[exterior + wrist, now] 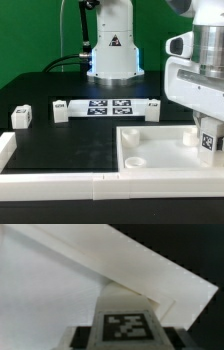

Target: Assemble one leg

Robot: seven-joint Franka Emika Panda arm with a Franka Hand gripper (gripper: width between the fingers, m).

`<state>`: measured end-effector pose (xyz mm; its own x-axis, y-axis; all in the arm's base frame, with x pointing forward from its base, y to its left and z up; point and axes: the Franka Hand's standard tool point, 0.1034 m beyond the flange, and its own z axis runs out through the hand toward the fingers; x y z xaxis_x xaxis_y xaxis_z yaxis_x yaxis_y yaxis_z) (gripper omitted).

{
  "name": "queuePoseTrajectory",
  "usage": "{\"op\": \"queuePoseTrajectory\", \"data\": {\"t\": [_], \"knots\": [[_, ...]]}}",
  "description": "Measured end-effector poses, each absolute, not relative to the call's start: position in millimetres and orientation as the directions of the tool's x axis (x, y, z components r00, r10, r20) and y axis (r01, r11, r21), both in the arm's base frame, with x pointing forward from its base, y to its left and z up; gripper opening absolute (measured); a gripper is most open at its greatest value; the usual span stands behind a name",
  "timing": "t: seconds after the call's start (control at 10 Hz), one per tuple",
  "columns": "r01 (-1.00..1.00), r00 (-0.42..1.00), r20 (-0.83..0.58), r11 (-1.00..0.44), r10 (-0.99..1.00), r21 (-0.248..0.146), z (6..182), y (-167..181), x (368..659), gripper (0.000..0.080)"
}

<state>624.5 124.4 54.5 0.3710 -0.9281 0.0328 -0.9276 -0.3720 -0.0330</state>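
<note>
My gripper (207, 138) is shut on a leg (209, 142), a small white block with a black-and-white tag. It holds the leg upright over the corner of the large white panel (150, 150) on the exterior view's right. In the wrist view the leg (125, 317) stands between the dark fingers (84, 337) of the gripper (127, 335), its far end down against the panel (60, 280) near a corner. Whether the leg's tip touches the panel is hidden. Three more legs lie on the black table, one (22, 117) at the exterior view's left and two (59, 110) beside the marker board.
The marker board (105, 107) lies at the back middle in front of the robot base (113, 55). A white border rail (70, 183) runs along the table's front edge, with a side arm running back at the exterior view's left.
</note>
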Motion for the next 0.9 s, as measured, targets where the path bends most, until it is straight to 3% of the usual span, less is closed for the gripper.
{"op": "queuePoseTrajectory", "data": {"t": [0.2,0.5,0.6,0.7,0.9], "knots": [[-0.984,0.172,0.01,-0.172,-0.985,-0.043,54.7,124.3,625.1,0.0268],[-0.976,0.215,0.013,-0.215,-0.977,-0.042,54.7,124.8,625.0,0.0279],[-0.954,0.297,0.017,-0.297,-0.955,-0.044,55.2,124.8,625.4,0.0491],[-0.906,0.421,0.024,-0.422,-0.907,-0.044,55.8,123.6,626.3,0.0596],[-0.737,0.673,0.044,-0.674,-0.739,-0.041,54.6,123.2,626.3,0.0638]]}}
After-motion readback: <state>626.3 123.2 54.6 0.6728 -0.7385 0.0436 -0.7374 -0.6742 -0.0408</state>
